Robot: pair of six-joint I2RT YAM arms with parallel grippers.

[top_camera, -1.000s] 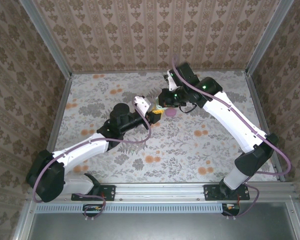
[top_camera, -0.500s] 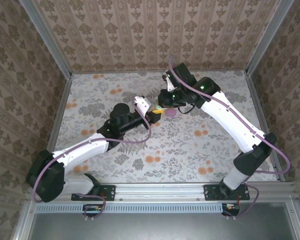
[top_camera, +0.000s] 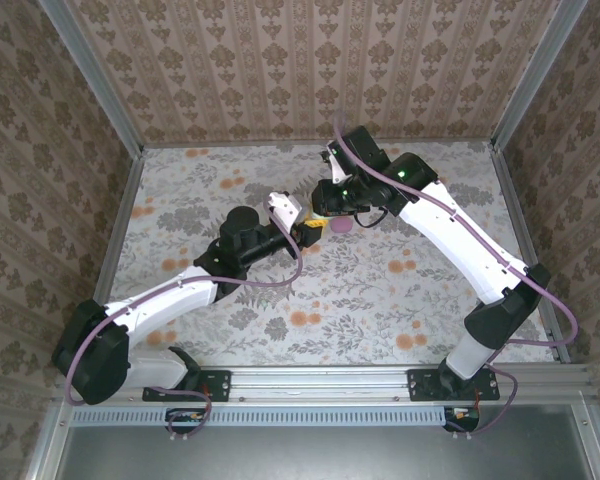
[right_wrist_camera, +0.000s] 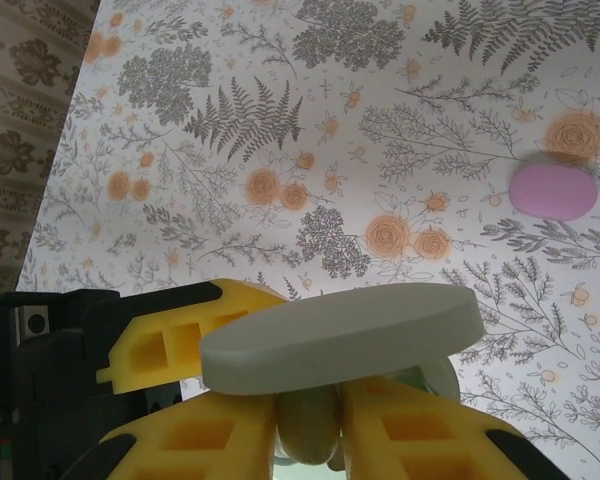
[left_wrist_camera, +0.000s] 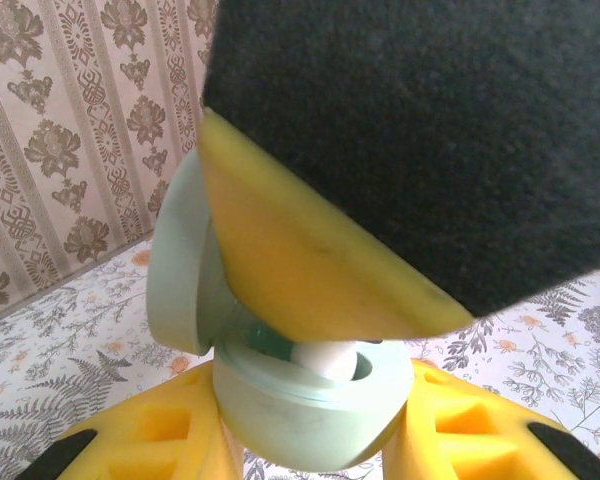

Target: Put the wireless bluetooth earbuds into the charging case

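My left gripper (left_wrist_camera: pixel 310 445) is shut on the pale green charging case (left_wrist_camera: pixel 310 415), its yellow fingers on both sides of the base. The lid (left_wrist_camera: pixel 175 270) stands open to the left. A pale whitish earbud (left_wrist_camera: pixel 327 360) sits in a well of the case. My right gripper (right_wrist_camera: pixel 308 425) hangs just above the case, its fingers now part open, behind the lid's edge (right_wrist_camera: pixel 340 335). In the top view both grippers, left (top_camera: pixel 308 232) and right (top_camera: pixel 322 210), meet at the table's middle.
A pinkish-purple pebble-shaped piece (right_wrist_camera: pixel 552 192) lies on the floral tabletop just right of the grippers, also seen from above (top_camera: pixel 342 226). Patterned walls stand at the back and sides. Open table (top_camera: pixel 380 300) stretches toward the near edge.
The right arm's wrist has shifted slightly over the case. The left arm and the case have stayed in place.
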